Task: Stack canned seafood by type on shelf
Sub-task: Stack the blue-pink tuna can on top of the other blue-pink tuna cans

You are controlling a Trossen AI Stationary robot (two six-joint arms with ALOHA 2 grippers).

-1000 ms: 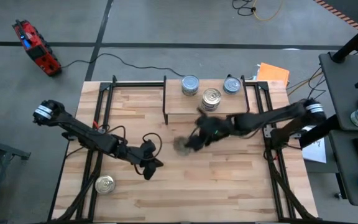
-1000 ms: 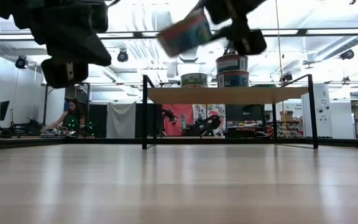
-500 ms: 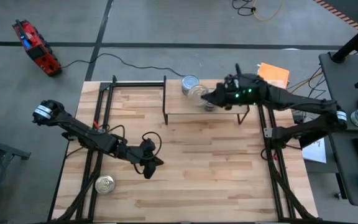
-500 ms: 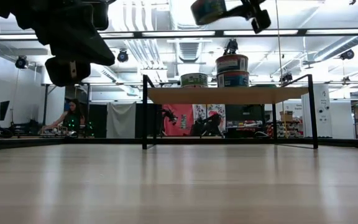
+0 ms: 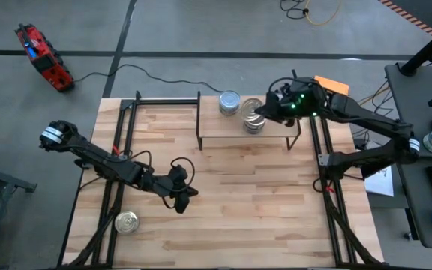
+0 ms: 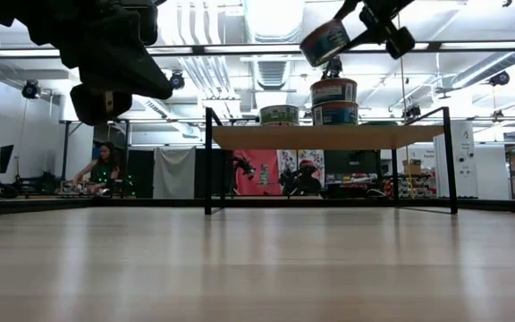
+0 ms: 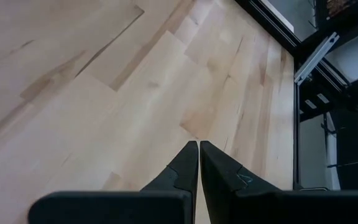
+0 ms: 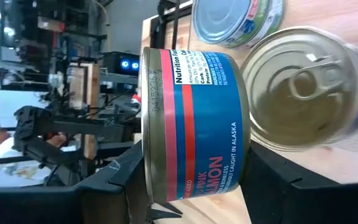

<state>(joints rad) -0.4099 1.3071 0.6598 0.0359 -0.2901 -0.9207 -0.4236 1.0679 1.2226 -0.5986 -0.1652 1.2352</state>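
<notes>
High view, shelf [image 5: 214,128]: I see one tin [image 5: 229,103] at its far edge and a two-tin stack [image 5: 254,121] beside it.
High view, right gripper [image 5: 271,109]: extended over the shelf, just beside the stack.
High view, left gripper [image 5: 185,196]: mid-table; a loose tin [image 5: 127,222] lies near the front left.
Low view, held can [image 6: 325,42]: tilted, above the stack, not touching.
Left wrist view, left gripper [image 7: 199,146]: fingers pressed together, empty.
Right wrist view, right gripper [image 8: 185,169]: I read it clamped on the blue-and-red salmon can [image 8: 194,124].

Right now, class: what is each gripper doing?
Left gripper: fingers shut, holding nothing, above the tabletop.
Right gripper: fingers shut on a blue salmon can, above the shelf.
</notes>
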